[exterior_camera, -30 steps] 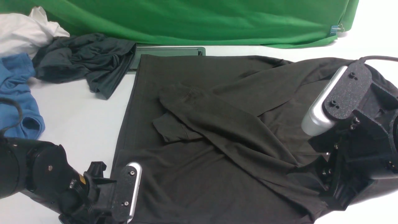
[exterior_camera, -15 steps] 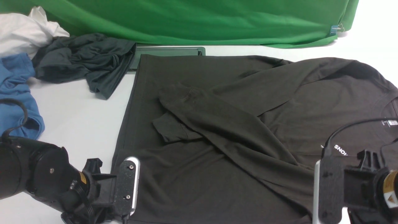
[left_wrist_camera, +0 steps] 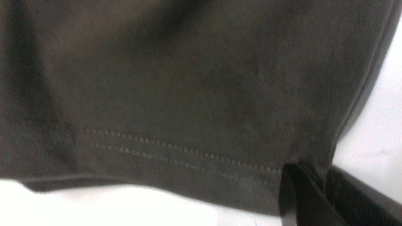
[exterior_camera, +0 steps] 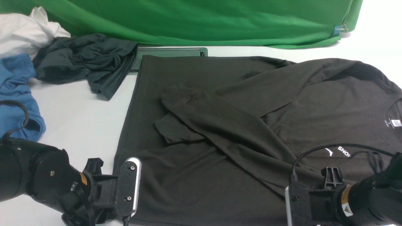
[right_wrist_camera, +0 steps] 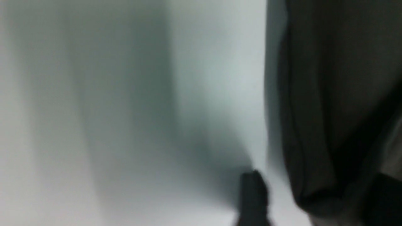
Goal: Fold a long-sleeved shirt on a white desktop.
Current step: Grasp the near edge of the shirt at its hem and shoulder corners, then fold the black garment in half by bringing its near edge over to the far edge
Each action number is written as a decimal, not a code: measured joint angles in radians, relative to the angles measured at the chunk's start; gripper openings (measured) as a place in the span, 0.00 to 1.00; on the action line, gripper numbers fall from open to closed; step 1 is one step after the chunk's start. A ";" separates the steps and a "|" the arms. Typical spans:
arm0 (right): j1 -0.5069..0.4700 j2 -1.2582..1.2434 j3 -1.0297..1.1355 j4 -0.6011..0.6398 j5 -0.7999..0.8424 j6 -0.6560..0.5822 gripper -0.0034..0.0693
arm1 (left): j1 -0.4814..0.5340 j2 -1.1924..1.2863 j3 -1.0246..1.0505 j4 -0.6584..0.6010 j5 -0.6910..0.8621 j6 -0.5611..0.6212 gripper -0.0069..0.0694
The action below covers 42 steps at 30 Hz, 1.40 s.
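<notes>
I see left pincer point(left_wrist_camera: 323, 185) clamped on shirt point(exterior_camera: 201, 175) hem; right pincer point(right_wrist_camera: 317, 194) blurry, probably apart, shirt edge between.

White desktop point(exterior_camera: 78, 119) bears long-sleeved shirt point(exterior_camera: 194, 175); grey garment point(exterior_camera: 84, 59), blue shirt point(exterior_camera: 15, 94).

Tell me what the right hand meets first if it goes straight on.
Probably the long-sleeved shirt, its edge between the fingers of the right hand; white desktop lies beside it. Blurry, depth unclear.
</notes>
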 joint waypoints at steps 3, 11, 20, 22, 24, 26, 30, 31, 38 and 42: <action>0.000 0.017 -0.005 0.001 -0.022 0.030 0.28 | 0.000 0.002 0.003 0.001 -0.012 -0.004 0.15; 0.000 -0.006 -0.006 0.000 -0.020 0.045 0.12 | 0.001 -0.039 0.012 -0.033 -0.008 -0.058 0.15; 0.000 -0.066 -0.133 0.056 0.236 0.045 0.12 | 0.001 -0.226 -0.008 0.044 0.203 -0.107 0.15; 0.000 -0.101 -0.137 0.067 0.264 0.048 0.12 | 0.001 -0.287 -0.008 0.050 0.258 -0.130 0.15; 0.000 -0.150 -0.139 0.077 0.308 0.064 0.12 | 0.001 -0.357 -0.008 0.050 0.321 -0.147 0.15; 0.001 -0.236 -0.137 0.098 0.372 0.096 0.12 | 0.001 -0.463 -0.008 0.031 0.431 -0.165 0.15; 0.002 -0.380 -0.097 0.188 0.460 0.104 0.12 | 0.001 -0.577 -0.008 0.016 0.520 -0.209 0.15; 0.002 -0.395 -0.095 0.188 0.460 0.104 0.12 | 0.001 -0.587 -0.008 0.015 0.523 -0.214 0.15; 0.002 -0.601 -0.082 0.252 0.564 0.128 0.11 | 0.001 -0.660 -0.006 -0.029 0.547 -0.226 0.15; 0.002 -0.596 -0.152 0.192 0.578 0.144 0.11 | 0.001 -0.618 -0.027 -0.017 0.453 -0.224 0.15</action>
